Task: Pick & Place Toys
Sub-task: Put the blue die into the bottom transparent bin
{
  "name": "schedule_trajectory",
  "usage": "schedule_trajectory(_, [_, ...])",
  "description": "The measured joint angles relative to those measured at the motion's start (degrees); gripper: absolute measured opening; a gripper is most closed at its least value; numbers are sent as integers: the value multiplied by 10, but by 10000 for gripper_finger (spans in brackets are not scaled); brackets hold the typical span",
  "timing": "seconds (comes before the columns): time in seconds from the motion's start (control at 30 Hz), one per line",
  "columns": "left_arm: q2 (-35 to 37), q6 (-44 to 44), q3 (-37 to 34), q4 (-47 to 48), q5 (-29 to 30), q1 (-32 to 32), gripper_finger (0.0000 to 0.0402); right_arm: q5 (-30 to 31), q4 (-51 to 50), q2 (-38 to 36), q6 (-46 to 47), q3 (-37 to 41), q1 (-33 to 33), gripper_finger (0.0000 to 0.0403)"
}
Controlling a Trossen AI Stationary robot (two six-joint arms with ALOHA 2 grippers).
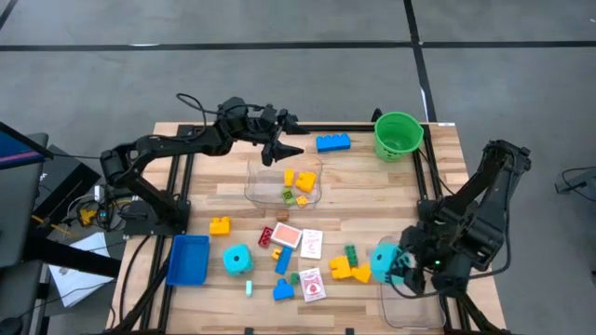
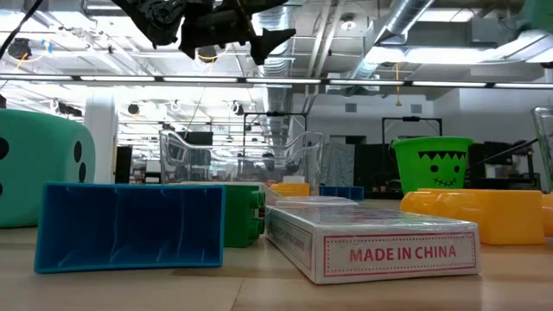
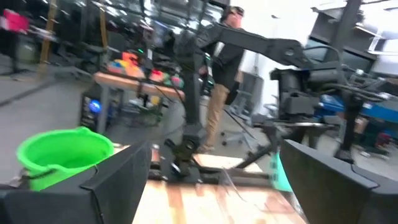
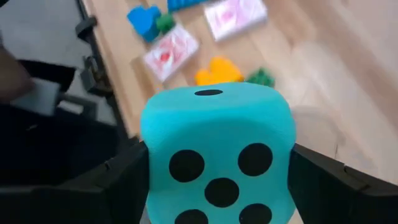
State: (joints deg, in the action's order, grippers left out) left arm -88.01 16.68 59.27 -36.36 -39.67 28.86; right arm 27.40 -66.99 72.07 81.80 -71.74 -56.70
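High view: the left gripper (image 1: pixel 284 147) hangs empty with jaws spread above the clear tub (image 1: pixel 283 182) at upper centre, which holds yellow bricks (image 1: pixel 300 179). At lower right, the right gripper (image 1: pixel 399 263) clasps a teal die (image 1: pixel 385 258) over another clear tub (image 1: pixel 412 302). Loose bricks, picture cards (image 1: pixel 311 244) and a second die (image 1: pixel 237 260) lie at lower centre.

Low view: a blue toy brick and card box (image 2: pixel 373 244) sit close on the slatted wooden table (image 2: pixel 259 289).

Right wrist view: the die (image 4: pixel 217 152) fills the span between the fingers; it looks light and probably soft, best held by flat opposite faces.

Left wrist view: the green bucket (image 3: pixel 61 155) and, beyond, a workshop with a person standing.
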Motion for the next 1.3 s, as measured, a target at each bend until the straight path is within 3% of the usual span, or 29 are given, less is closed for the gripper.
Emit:
schedule_trajectory(0.2, [0,-12,0,-19,8,0,344,-49,-52,8,68,-11,-18,306])
schedule_trajectory(0.77, [0,-45,0,-25,7,-27,339,-156,-63,144,52,-10,-21,294])
schedule_trajectory(1.13, [0,-45,0,-32,7,-34,337,-155,-74,142,74,-10,-29,280])
schedule_trajectory(1.2, [0,-45,0,-32,7,-34,337,-156,-84,142,82,-10,-29,288])
schedule_trajectory(1.3, [0,-45,0,-31,7,-34,337,-158,-87,141,98,-10,-31,331])
